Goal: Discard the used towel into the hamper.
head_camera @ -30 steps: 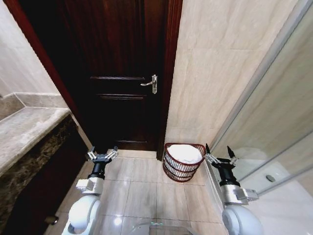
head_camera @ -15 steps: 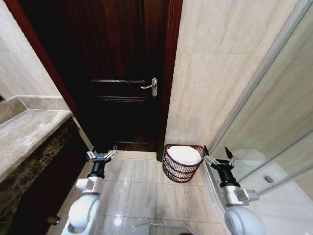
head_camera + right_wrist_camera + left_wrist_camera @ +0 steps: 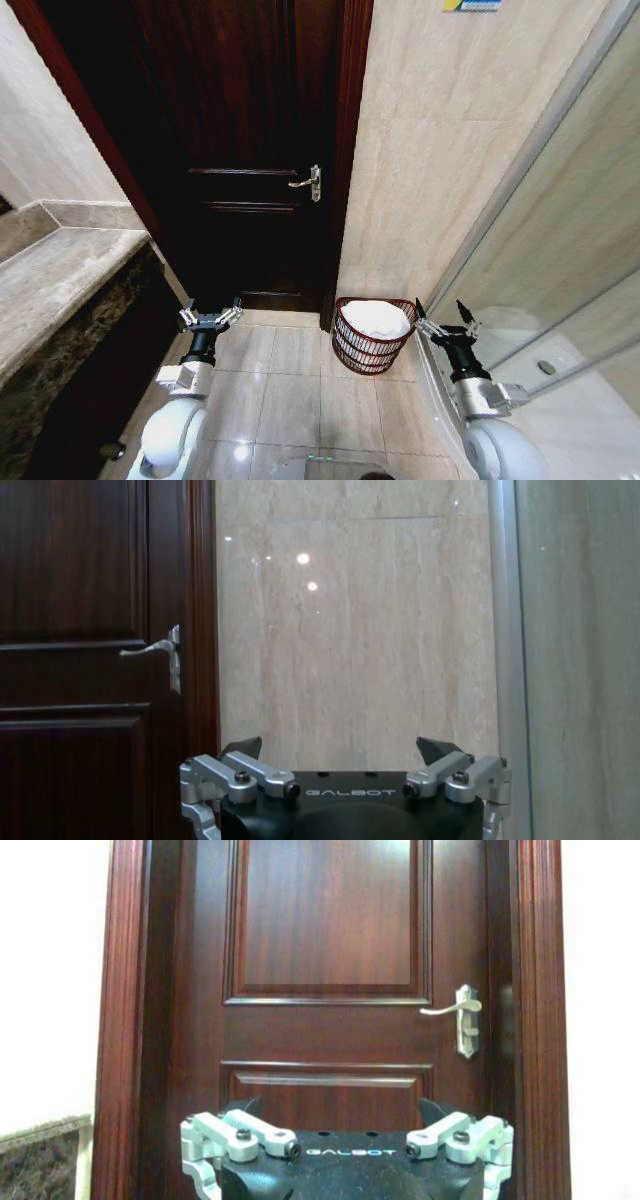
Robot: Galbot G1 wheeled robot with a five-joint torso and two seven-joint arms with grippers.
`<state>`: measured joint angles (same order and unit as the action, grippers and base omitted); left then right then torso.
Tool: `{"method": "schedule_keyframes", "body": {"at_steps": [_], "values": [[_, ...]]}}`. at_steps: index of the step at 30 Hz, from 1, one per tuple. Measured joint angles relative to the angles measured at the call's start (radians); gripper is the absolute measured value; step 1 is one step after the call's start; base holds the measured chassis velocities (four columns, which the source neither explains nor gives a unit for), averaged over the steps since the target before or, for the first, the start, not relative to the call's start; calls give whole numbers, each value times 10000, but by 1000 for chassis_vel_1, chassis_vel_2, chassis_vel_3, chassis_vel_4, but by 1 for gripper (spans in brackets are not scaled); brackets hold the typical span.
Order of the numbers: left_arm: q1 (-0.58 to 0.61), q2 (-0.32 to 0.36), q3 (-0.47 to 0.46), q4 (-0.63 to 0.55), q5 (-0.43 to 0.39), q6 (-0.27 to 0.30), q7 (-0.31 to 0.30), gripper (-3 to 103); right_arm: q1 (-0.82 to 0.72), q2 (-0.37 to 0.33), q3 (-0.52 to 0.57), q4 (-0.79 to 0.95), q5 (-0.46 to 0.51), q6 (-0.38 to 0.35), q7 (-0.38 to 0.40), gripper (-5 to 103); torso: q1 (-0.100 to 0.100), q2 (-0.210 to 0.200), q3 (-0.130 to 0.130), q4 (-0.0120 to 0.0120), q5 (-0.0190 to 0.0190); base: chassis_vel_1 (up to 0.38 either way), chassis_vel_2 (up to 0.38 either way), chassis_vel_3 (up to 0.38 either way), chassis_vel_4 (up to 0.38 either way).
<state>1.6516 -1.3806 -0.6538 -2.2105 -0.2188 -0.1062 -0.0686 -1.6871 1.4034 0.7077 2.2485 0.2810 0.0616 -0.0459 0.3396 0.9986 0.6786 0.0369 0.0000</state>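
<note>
From the head cam I've got the whole little bathroom corner: the hamper (image 3: 374, 335) sits on the tiled floor (image 3: 290, 395) right at the foot of the beige wall (image 3: 440, 150), just beside the dark wooden door (image 3: 250, 150) frame. There's a white towel (image 3: 377, 317) already lying inside it, filling the top of the basket.

My left gripper (image 3: 210, 317) is held low in front of the door, fingers spread wide with nothing in them. My right gripper (image 3: 446, 322) is just to the right of the hamper, near the glass shower panel (image 3: 560, 240), and its fingers are also wide apart and empty.

The wrist cams don't give me the hamper at all. The left one looks straight at the door with its silver lever handle (image 3: 457, 1009), plus a sliver of the stone desk (image 3: 40, 1162) edge at one side, with the left gripper's (image 3: 345, 1104) two dark fingertips apart at the frame edge. The right one faces the beige wall, catching the door handle (image 3: 160, 651) on one side and the metal strip of the shower panel (image 3: 503, 630) on the other, the right gripper's (image 3: 341, 745) fingertips just as far apart. The desk (image 3: 60, 280) itself is clearer from the head cam, off to my left.
</note>
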Motion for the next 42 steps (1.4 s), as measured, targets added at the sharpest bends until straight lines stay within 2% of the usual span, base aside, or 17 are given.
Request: {"method": "schedule_keyframes", "body": {"at_steps": [17,20,26,42], "values": [[10,-26,32,-23,46,8,-3,100,61,110,-37,184,-28,-74,14,100,349,776,426,0,-1,0,0,0,0],[7,-17,25,-52,46,23,-1,100,140,126,-53,212,-113,-178,47,100,466,1036,568,0,-1,0,0,0,0],[-3,-16,22,-52,41,35,0,100,168,126,-53,256,-114,-260,73,100,565,1264,697,0,-1,0,0,0,0],[-7,-33,45,-54,45,47,7,100,141,187,-71,275,-108,-285,82,100,988,2196,1207,0,0,0,0,0,0]]}}
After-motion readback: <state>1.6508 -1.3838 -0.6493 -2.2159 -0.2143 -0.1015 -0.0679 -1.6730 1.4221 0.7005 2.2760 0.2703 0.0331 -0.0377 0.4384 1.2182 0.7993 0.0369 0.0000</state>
